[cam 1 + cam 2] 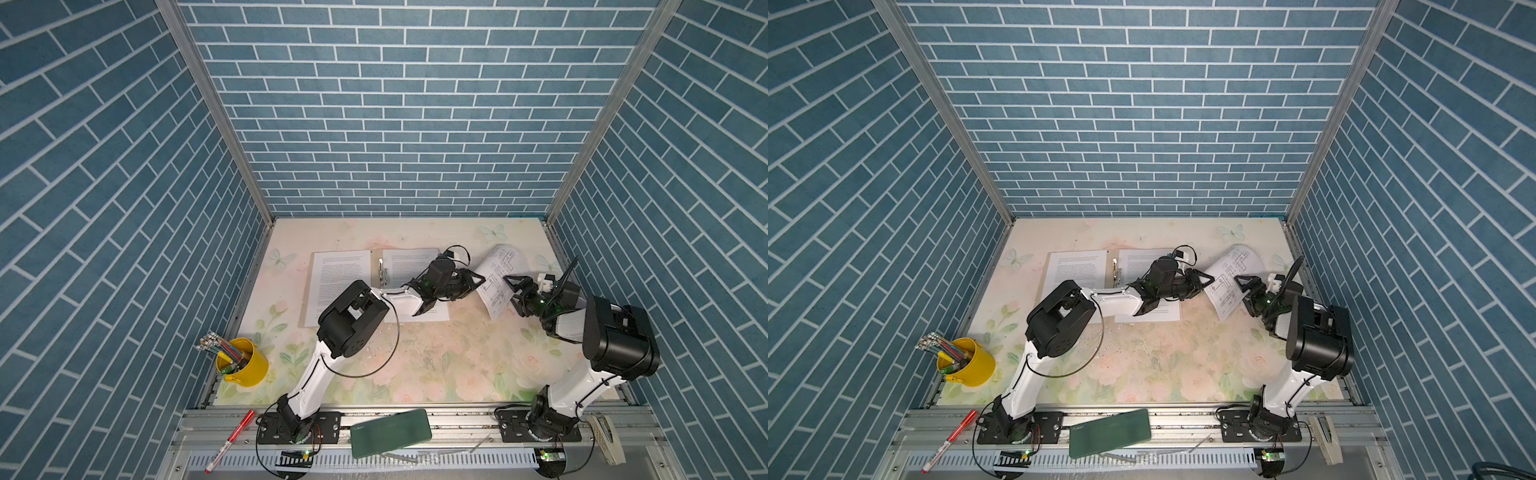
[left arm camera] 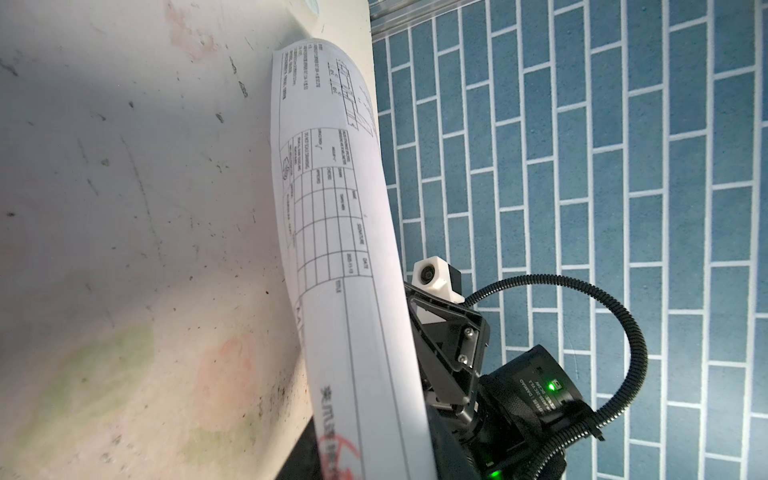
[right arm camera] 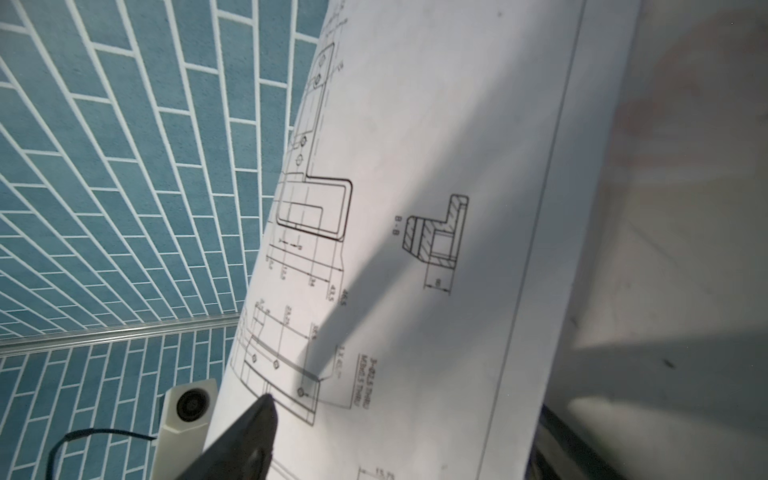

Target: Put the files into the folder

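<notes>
Blue brick-patterned walls (image 1: 415, 104) enclose a pale floral table (image 1: 436, 361), where the tan folder (image 1: 309, 291) lies open and flat toward the back, with the left text sheet (image 1: 340, 272) on one leaf and the right text sheet (image 1: 409, 266) on the other, partly under my left arm (image 1: 353, 316). Just right of the folder the diagram sheet (image 1: 496, 272) arches up off the table, my left gripper (image 1: 481, 281) clamped on its folder-side edge and my right gripper (image 1: 514, 293) at the far edge with jaws spread wide. A yellow cup (image 1: 249, 372) at the front left holds pens and pencils (image 1: 220, 349); a small metal clip (image 1: 383, 272) sits on the folder's spine.
</notes>
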Robot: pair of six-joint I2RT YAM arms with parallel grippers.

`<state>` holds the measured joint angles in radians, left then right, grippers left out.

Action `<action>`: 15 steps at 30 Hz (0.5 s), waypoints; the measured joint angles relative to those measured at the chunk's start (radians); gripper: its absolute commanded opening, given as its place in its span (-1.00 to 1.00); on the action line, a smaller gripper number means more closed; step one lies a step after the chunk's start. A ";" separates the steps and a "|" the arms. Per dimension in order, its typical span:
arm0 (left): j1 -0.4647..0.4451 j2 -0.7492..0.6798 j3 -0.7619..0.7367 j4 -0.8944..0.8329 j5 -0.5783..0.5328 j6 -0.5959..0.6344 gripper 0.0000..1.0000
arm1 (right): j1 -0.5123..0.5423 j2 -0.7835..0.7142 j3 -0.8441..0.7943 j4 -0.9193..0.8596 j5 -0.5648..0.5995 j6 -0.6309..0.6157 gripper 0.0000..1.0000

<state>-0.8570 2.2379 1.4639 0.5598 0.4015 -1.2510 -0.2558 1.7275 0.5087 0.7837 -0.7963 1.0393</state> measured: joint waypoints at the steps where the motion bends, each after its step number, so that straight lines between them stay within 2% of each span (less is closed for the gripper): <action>1: 0.000 0.000 -0.003 0.003 -0.001 -0.003 -0.25 | 0.000 0.005 -0.003 0.018 -0.003 0.013 0.76; 9: -0.001 -0.023 -0.032 0.023 -0.014 -0.017 -0.25 | 0.000 0.010 -0.022 0.098 -0.018 0.066 0.65; 15: -0.001 -0.044 -0.056 0.039 -0.020 -0.018 -0.25 | 0.000 -0.015 -0.033 0.099 -0.019 0.088 0.49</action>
<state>-0.8581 2.1937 1.4082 0.5991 0.3813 -1.2694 -0.2562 1.7126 0.4755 0.8825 -0.8158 1.1275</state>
